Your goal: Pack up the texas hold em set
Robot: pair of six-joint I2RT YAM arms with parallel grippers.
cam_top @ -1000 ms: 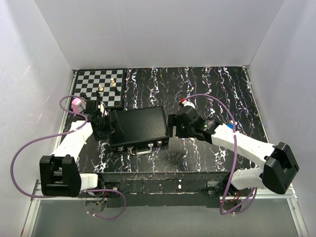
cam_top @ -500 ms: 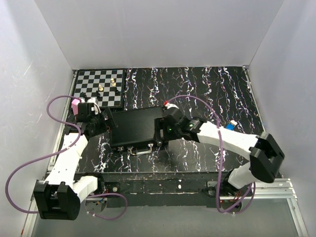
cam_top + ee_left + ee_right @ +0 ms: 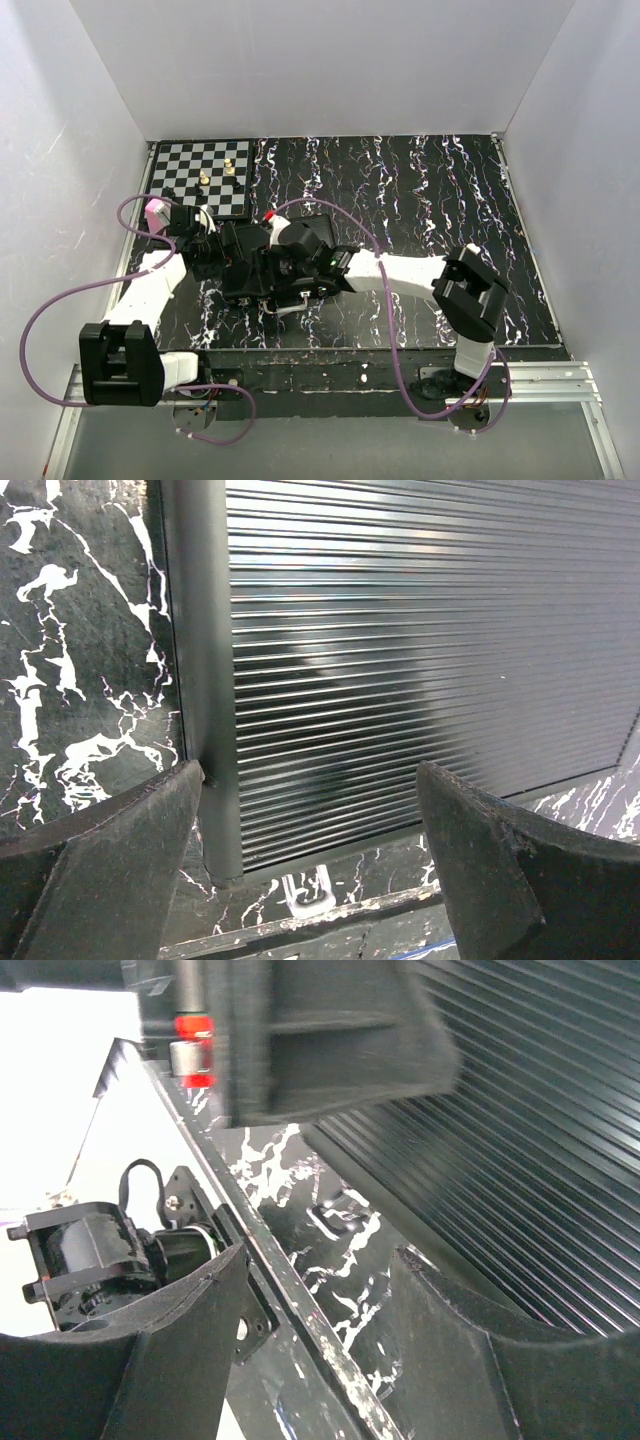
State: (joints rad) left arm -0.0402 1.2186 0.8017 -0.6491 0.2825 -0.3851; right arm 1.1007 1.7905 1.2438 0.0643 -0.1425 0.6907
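Two grippers crowd one closed case (image 3: 238, 262). Off in the far left corner of the counter (image 3: 420, 200) sits a chessboard (image 3: 200, 178), which has no part in this. The left gripper (image 3: 315, 880) is at the case's left end, its fingers (image 3: 100, 870) spread wide with the ribbed lid (image 3: 420, 660) showing between them; I can't tell whether they touch it. The case lies flat, lid shut, left of the middle and close to the front edge, so whatever it holds is out of sight. The right arm (image 3: 400, 270) reaches across over the lid. The right gripper (image 3: 315, 1360) hangs spread above the strip of counter between case and front edge. A silver fitting (image 3: 335, 1218) is just ahead of it, latch or handle, I can't make out which.

By my reckoning the packing is all but done and the fastening is in hand. The next move wants the right fingers brought onto a latch along the front side and pressed home, while the left gripper braces the end so the case doesn't slide.
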